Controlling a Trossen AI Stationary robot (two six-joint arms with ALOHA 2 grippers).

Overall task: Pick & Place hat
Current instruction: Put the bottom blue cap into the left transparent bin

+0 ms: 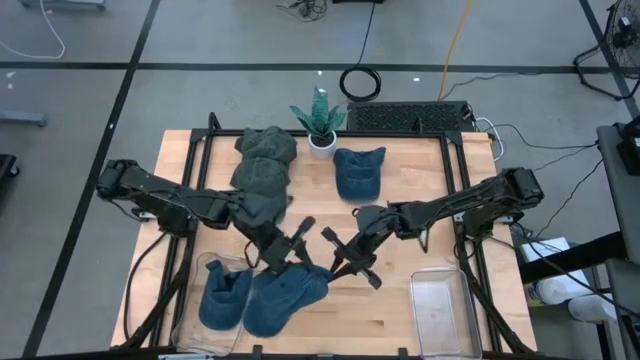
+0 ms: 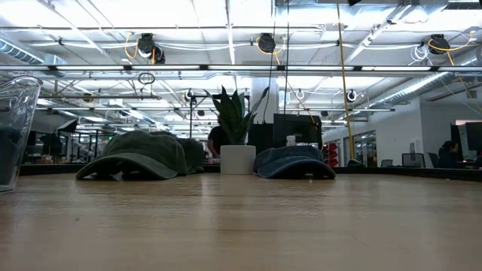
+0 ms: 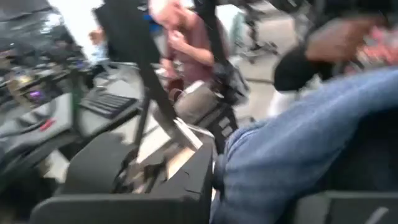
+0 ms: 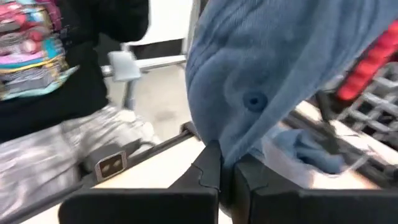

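A blue denim hat [image 1: 285, 295] sits between my two grippers over the table's near middle. My left gripper [image 1: 283, 256] is at its left rim and my right gripper [image 1: 345, 265] at its right rim; only the right is shut on it. A second blue hat [image 1: 222, 297] lies in a clear bin [image 1: 195, 268] at the near left. A third blue hat [image 1: 358, 172] rests crown up on the far table and also shows in the low view [image 2: 294, 162]. Several green hats [image 1: 262, 178] lie stacked far left [image 2: 135, 156]. My left gripper is opening at the blue hat's denim [image 3: 267, 168], coming level from the table's left. Which part of the hat this is cannot be told. My right gripper pinches the hat's lower edge [image 4: 219, 144] between its closed fingers [image 4: 208, 171], coming level from the table's right. The crown with its top button [image 4: 253, 100] stands beyond the fingers.
A potted plant [image 1: 320, 125] stands at the far middle, next to the blue hat [image 2: 236, 135]. A second clear bin [image 1: 440, 312] sits at the near right. A keyboard [image 1: 408, 116] lies beyond the far edge. People show in the room behind, in both wrist views.
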